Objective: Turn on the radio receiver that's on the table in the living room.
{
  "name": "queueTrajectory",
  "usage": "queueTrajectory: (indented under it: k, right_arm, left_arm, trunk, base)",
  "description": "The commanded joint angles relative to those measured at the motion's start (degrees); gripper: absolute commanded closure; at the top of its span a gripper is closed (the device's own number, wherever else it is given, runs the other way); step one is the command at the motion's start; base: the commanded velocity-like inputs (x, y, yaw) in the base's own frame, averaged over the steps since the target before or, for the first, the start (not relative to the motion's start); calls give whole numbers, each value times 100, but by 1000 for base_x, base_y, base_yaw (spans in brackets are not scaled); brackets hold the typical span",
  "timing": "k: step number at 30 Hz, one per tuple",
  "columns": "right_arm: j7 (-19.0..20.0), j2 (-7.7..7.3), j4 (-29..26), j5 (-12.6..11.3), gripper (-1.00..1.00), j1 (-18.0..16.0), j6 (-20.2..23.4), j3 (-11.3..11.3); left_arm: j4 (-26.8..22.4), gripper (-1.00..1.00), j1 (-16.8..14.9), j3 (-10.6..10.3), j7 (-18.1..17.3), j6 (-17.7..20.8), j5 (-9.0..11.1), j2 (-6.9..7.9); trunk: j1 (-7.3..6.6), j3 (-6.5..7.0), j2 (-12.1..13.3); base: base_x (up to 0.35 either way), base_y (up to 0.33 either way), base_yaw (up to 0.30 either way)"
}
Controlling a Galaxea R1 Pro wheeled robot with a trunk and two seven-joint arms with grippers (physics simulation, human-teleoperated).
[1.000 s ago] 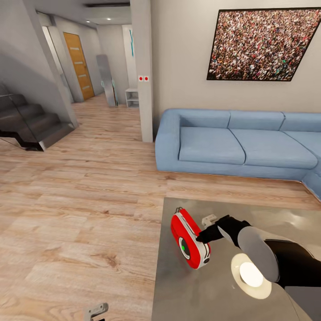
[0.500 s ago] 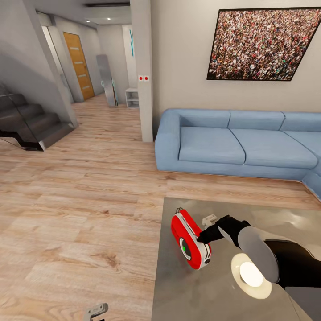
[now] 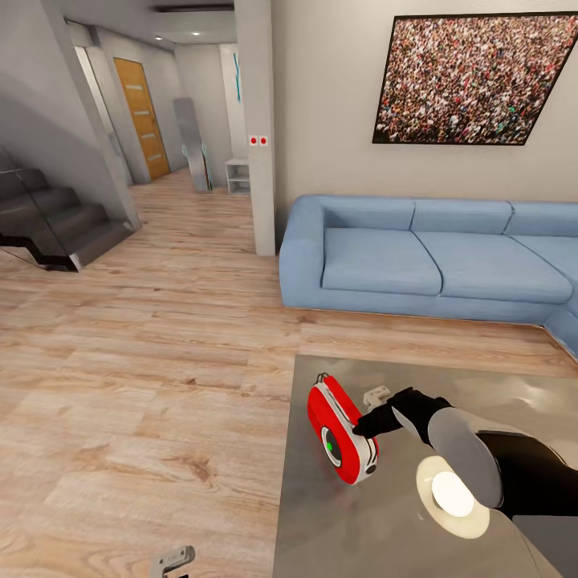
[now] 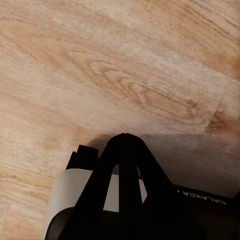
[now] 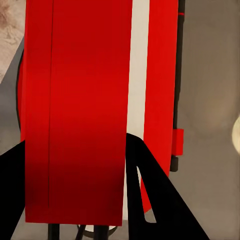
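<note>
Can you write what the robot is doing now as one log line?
right gripper | touching red radio | radio on grey table | left gripper shut, over wood floor

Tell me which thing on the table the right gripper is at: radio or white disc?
The radio receiver: red, standing on edge, right gripper against its side. The flat white disc lies apart, under the forearm.

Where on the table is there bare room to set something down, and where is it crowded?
The table's far strip toward the sofa is bare, as is the near-left corner below the radio receiver. It is crowded mid-table, where the right hand meets the radio, with the round white disc close beside them.
</note>
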Motion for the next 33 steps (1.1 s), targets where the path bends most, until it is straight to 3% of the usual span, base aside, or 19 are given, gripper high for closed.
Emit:
queueTrajectory:
  k: [1,16,17,33]
  right_arm:
    - [2,0,-3,-17,100,-2,0,-41]
    - [-6,0,-3,-33,100,-1,-13,-43]
    - [-6,-1,-3,-33,-100,0,-19,-43]
    - [-6,-1,-3,-33,-100,-1,3,-41]
  left_arm:
    - [0,100,0,0,0,0,0,0]
    - [0,100,-3,-3,0,0,0,0]
    - [0,100,-1,-4,0,0,0,0]
    - [-1,100,0,-4,4,-6,-5,24]
  trunk:
    - [0,0,0]
    - [66,-54,-121]
    - [66,-54,-121]
    - [66,-54,-121]
  base:
    - [0,0,0]
    - [0,0,0]
    - [0,0,0]
    - [0,0,0]
